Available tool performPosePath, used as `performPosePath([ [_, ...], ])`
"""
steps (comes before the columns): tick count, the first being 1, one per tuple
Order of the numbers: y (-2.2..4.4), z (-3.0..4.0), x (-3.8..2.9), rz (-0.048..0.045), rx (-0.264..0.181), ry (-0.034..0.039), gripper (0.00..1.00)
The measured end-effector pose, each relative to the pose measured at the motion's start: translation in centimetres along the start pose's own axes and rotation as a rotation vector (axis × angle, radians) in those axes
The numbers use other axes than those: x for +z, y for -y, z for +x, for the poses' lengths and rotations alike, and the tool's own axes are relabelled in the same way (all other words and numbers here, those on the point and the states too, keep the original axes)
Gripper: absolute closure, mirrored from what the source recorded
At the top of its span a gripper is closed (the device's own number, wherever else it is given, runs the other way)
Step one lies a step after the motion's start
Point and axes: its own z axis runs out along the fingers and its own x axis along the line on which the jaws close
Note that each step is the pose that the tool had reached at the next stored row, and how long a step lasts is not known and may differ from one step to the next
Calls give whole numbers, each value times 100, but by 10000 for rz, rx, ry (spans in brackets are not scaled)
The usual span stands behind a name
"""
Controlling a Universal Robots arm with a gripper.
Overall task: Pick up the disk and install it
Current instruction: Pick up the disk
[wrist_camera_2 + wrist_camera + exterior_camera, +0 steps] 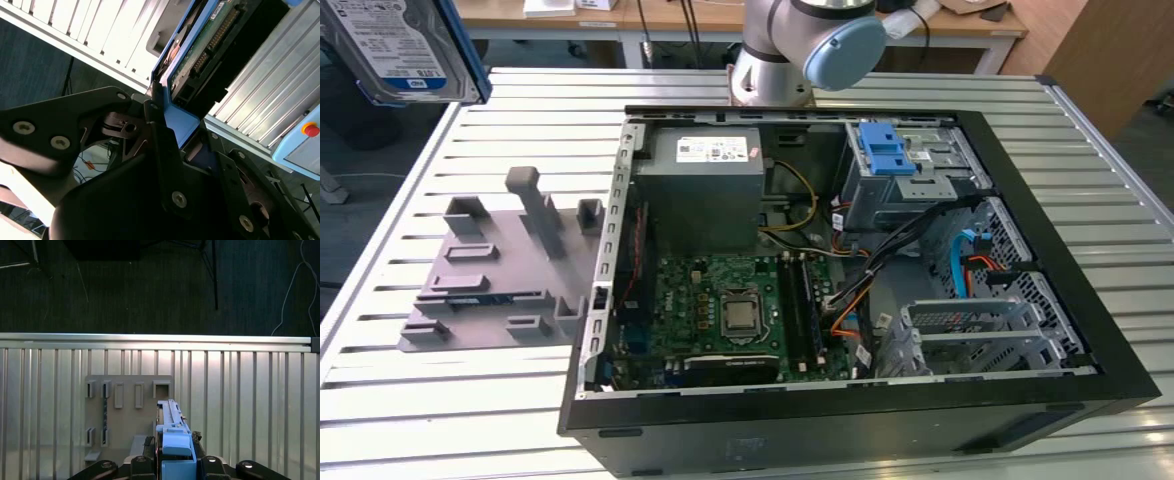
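Blue plastic frames the disk (172,437), clamped edge-on in the pincer (175,464) above the bench (250,390). Stiff, probably weighty and shock-sensitive; its framed edges seem the safest hold.

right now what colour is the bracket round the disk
Blue: the bracket on the disk shows best in the first wrist view.

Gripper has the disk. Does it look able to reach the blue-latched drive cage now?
Probably yes: the disk is held aloft, the case lies open, nothing covers the drive cage; black cables run close beside it.
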Motion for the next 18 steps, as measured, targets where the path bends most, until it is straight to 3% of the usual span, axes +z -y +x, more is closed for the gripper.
performPosePath([
  [5,0,1,-1,-1,0,-1,64],
  [13,10,78,-4,-5,0,-1,64],
  [18,27,78,-67,-23,1,1,64],
])
